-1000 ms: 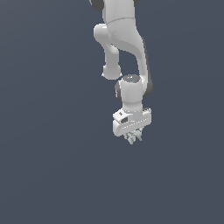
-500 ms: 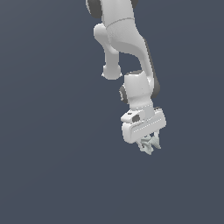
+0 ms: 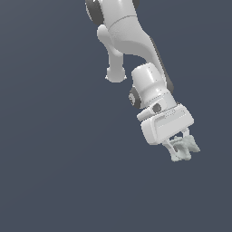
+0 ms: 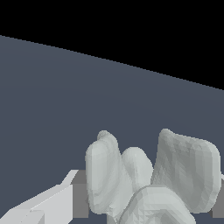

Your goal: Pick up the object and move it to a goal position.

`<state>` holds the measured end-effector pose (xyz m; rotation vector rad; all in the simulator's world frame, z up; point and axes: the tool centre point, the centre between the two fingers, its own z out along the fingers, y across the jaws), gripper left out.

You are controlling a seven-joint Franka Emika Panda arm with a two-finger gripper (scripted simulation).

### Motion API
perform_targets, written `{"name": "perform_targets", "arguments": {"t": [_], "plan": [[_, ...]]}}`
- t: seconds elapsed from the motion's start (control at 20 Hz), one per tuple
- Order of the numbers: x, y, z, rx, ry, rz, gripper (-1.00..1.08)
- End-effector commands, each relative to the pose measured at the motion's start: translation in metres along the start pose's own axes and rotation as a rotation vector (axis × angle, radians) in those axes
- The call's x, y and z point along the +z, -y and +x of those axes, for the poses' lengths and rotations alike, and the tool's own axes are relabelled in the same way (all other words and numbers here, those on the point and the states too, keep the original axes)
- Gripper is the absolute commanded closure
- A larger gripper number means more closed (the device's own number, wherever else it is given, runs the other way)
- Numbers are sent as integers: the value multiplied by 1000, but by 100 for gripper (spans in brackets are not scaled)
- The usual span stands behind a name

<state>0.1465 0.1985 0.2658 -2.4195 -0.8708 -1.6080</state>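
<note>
Pale lump: we are seeing the object (image 3: 182,148) as a whitish-grey knobbly piece with stubby prongs, sitting right under the white claw body and poking out below it.
Claw: the gripper (image 3: 180,144) is hanging tilted from the arm (image 3: 131,36), and its fingers are closing on the lump from both sides, so we are judging it clenched on the thing rather than released.
Close view: in the wrist view the object (image 4: 148,179) is filling the space at the claw's tips, with a pale finger (image 4: 43,205) lying just beside it and grey pads touching its sides.
Surroundings: we are seeing only a flat slate-grey floor (image 4: 65,100) around and beneath the claw; no goal marker is showing in either view.
Step in hand: we are judging the pick as done and the carry as under way, since the lump is riding in the claw.
Next move: we are expecting the carry to call for a firm squeeze and a smooth path, because the prongs are giving uneven contact and the lump could twist or slip.
</note>
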Motion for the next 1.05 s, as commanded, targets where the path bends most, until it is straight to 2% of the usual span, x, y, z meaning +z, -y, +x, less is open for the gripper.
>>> {"name": "perform_targets", "arguments": {"t": [0.0,0.25,0.5,0.7,1.0], "plan": [[-5,1,27,-26,-85,-3,108],[-17,5,65,-65,-208,-6,108],[-26,9,87,-89,-279,-7,108],[-30,10,93,-96,-301,-8,108],[-28,9,90,-93,-288,-8,108]]}}
